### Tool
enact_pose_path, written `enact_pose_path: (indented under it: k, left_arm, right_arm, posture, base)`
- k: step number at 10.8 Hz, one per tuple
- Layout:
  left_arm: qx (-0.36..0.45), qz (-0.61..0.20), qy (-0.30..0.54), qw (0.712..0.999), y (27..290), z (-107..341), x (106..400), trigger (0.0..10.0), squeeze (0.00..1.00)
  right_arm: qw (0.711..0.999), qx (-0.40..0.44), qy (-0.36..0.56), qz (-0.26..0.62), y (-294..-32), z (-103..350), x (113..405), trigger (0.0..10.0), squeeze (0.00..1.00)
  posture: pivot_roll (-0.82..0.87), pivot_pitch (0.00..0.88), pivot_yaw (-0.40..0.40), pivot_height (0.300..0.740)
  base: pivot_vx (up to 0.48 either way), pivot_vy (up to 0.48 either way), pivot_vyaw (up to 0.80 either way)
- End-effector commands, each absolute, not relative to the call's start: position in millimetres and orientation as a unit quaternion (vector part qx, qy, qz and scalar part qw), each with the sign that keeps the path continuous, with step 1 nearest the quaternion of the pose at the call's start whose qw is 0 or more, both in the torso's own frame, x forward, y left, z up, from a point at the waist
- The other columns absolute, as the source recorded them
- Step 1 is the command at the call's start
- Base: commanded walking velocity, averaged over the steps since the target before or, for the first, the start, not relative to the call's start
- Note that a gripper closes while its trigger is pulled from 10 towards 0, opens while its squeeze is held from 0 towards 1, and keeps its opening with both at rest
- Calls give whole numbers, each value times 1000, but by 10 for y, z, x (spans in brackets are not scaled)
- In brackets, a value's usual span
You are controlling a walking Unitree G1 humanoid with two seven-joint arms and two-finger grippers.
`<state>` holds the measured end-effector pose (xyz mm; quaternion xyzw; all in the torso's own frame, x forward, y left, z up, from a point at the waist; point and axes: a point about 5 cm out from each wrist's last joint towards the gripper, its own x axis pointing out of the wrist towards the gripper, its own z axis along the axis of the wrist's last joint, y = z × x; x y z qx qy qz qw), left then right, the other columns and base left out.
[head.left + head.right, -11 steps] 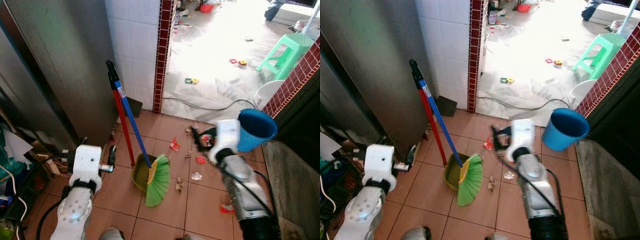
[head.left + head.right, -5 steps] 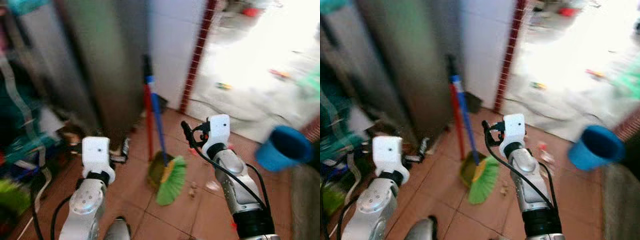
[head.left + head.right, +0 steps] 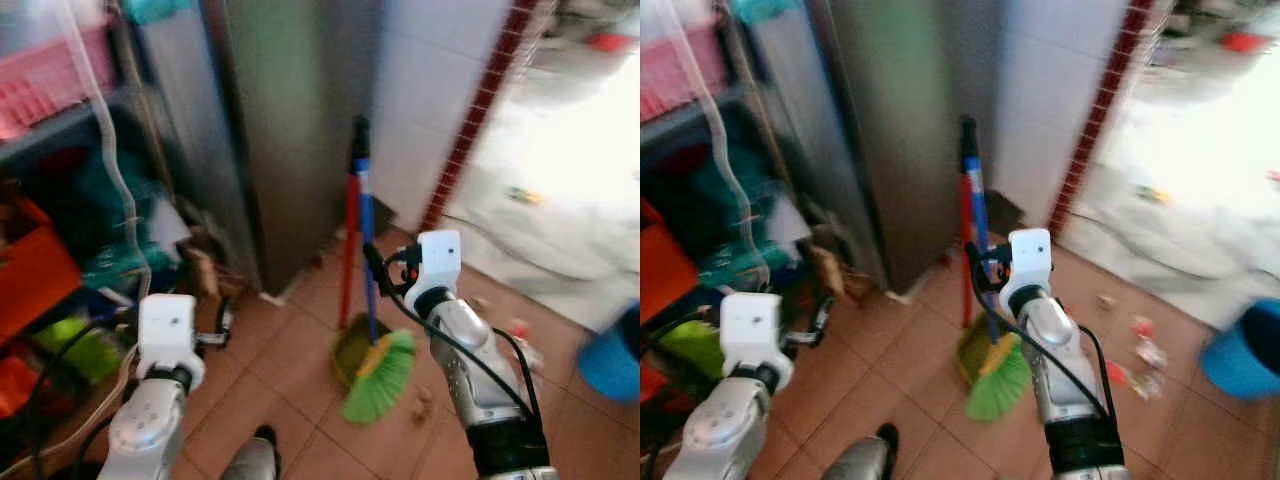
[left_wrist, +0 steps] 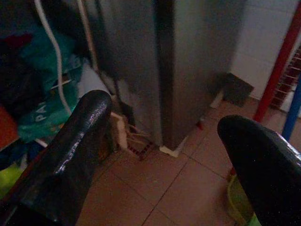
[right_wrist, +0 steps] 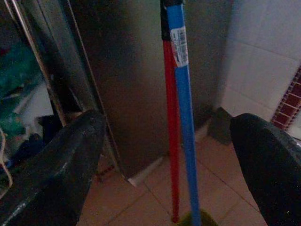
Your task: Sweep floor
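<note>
With its 2 fingers spread wide, the right claw (image 5: 164,169) lines up on the blue-handled broom (image 5: 183,103) standing in front of the steel cabinet (image 5: 127,80) beside a red handle (image 5: 170,132), so closing off-centre risks toppling both, while the left claw (image 4: 160,155) gapes idle.

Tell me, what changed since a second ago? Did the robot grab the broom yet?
Not yet. The robot turned left, so the whole picture shifted. Its right gripper swung from beside the blue bucket over to the broom, with the blue handle now ahead of its open fingers, not gripped. The left gripper stayed open and raised. The broom and the dustpan still stand on the floor.
</note>
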<state>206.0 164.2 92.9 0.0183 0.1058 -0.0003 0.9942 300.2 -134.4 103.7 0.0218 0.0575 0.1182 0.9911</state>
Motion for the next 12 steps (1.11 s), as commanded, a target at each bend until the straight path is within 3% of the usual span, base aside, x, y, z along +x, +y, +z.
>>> enact_pose_path:
  k: [1, 6, 12]
  left_arm:
    - [16, -6, 91, 996, 1620, 986, 2083, 10000, 0]
    - [5, -21, 86, 996, 1567, 1000, 2108, 10000, 0]
    - [-2, -36, 84, 996, 1512, 1013, 2116, 10000, 0]
  right_arm:
    - [992, 27, 54, 110, -1395, 1050, 3024, 10000, 0]
    - [991, 33, 53, 115, -1386, 1063, 3026, 10000, 0]
    - [992, 32, 47, 114, -1400, 1096, 3049, 10000, 0]
  posture:
    - [40, 79, -32, 740]
    - [35, 83, -33, 740]
    - [38, 81, -36, 740]
  base:
    - [0, 0, 0]
    - [0, 0, 0]
    - [356, 0, 0]
